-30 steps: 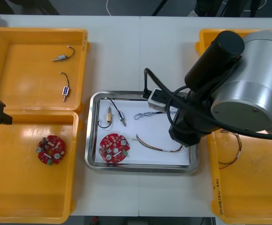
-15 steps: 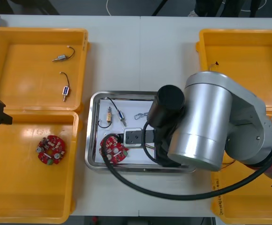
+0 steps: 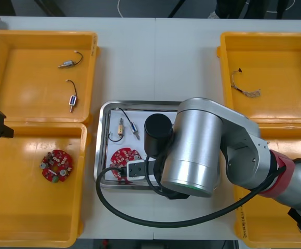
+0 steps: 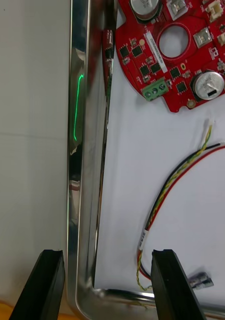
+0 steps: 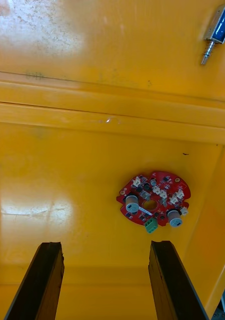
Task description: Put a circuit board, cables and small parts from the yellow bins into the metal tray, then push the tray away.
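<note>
The right jaws are standing wide and empty, straddling the metal tray [image 4: 85, 200] rim, probably readying the push. The circuit board [image 4: 162, 65] and red and yellow cable [image 4: 168, 181] are lying ahead, inside. The left jaws are hanging wide over a yellow bin [image 5: 67, 165].

Tray [image 3: 99, 145] mid-table between bins [image 3: 275, 220]. In tray: board [image 3: 122, 155], cable [image 4: 177, 180] beside it. Near-left bin [image 3: 15, 207]: second board [image 3: 56, 166]. Far-left bin [image 3: 26, 78]: two small parts [image 3: 73, 101]. Far-right bin [image 3: 280, 57]: another cable [image 3: 245, 91].

Assembly workshop (yellow bins [image 3: 31, 88], metal tray [image 3: 140, 102]).
</note>
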